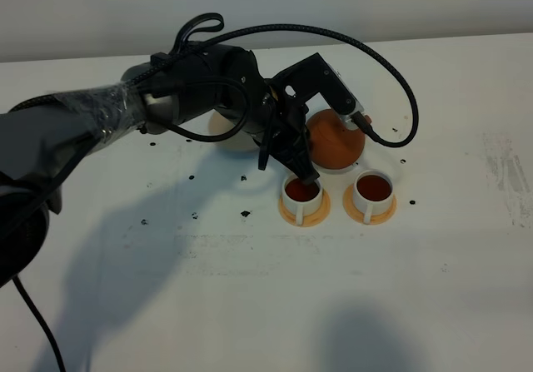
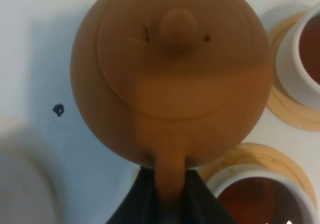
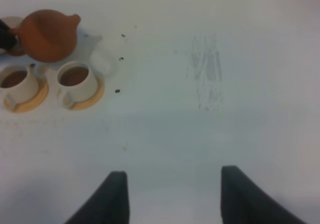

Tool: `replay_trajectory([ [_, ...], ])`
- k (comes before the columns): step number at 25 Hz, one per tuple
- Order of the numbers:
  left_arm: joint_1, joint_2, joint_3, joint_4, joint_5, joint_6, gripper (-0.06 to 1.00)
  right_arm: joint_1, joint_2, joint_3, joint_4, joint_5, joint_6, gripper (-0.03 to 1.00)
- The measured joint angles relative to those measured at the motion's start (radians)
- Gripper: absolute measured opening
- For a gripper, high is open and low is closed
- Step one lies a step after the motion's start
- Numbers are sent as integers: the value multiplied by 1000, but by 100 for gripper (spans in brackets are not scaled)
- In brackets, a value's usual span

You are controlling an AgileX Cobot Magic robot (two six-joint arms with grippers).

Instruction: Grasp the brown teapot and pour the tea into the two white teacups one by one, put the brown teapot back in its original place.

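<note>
Exterior high: the left tool (image 1: 296,160) is clenched on the handle of the brown teapot (image 1: 337,139), which sits just ahead of it. The near teacup (image 1: 302,193) and far teacup (image 1: 373,190) both hold tea. The cream saucer (image 1: 236,137) lies behind the tool's wrist.

Left wrist: the teapot's handle-to-spout axis runs straight away from the tool.

Right wrist: the right tool (image 3: 172,194) is released and empty, well apart from the teapot.

cream saucer (image 1: 240,144): mostly behind left arm (image 1: 191,89) | teapot handle (image 2: 170,171): blurred | teacups (image 2: 292,71): edge-cropped
</note>
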Motion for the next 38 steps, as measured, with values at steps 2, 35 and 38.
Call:
replay_trajectory([
  [2, 0, 11, 0, -1, -6, -2, 9, 0, 0, 0, 0, 0, 0, 42],
  [35, 92, -85, 33, 37, -9, -183, 9, 0, 0, 0, 0, 0, 0, 42],
  [38, 127, -134, 100, 37, -25, -192, 9, 0, 0, 0, 0, 0, 0, 42],
])
